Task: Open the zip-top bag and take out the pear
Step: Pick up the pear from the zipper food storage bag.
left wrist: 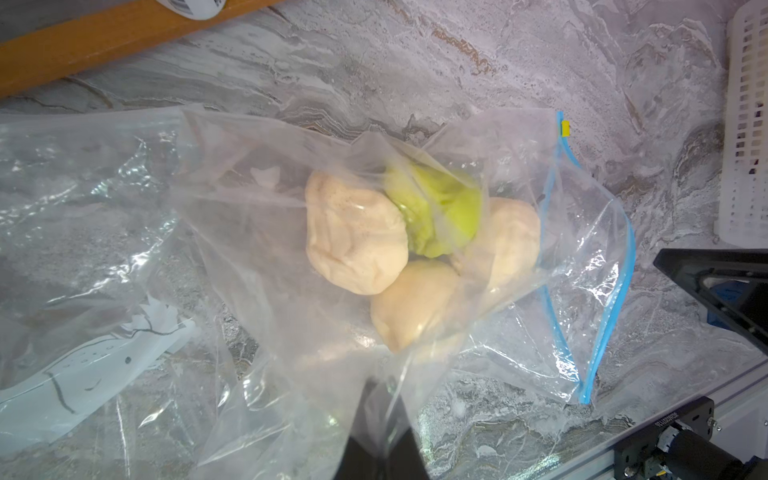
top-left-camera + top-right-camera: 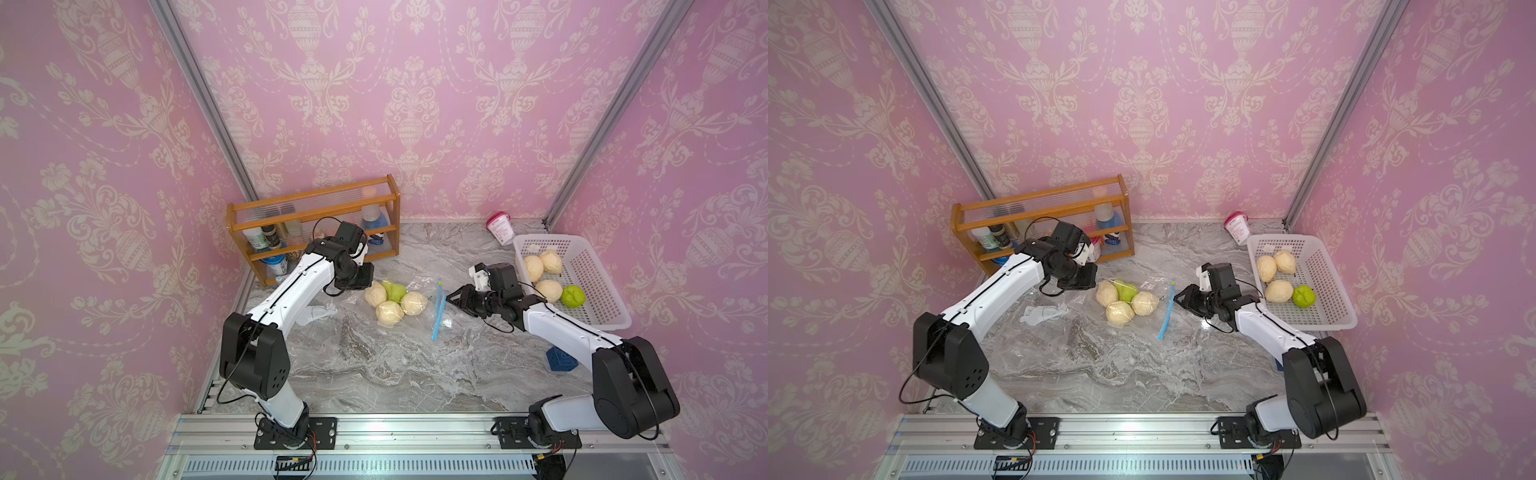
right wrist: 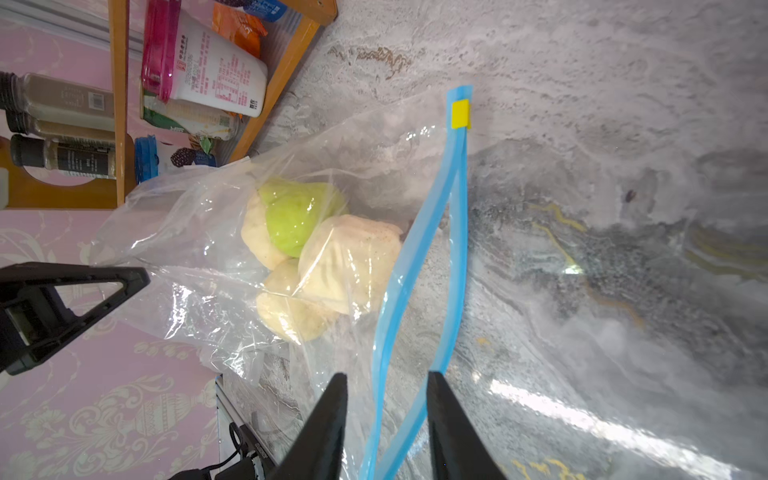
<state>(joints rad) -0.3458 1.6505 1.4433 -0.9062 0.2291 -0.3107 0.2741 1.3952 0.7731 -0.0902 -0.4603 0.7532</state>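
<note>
Evidently the zip-top bag lay on the marble tabletop near the white basket, its blue zip strip parted on the basket side. Three pale pears and one green pear sat bunched inside. The left gripper was clenched on the film at the end away from the basket. The right gripper stood released, jaws just short of the strip. The film looked limp and slippery. The pears seemed light and easily bruised, so a gentle hold across the middle of the pale one nearest the mouth seemed best.
</note>
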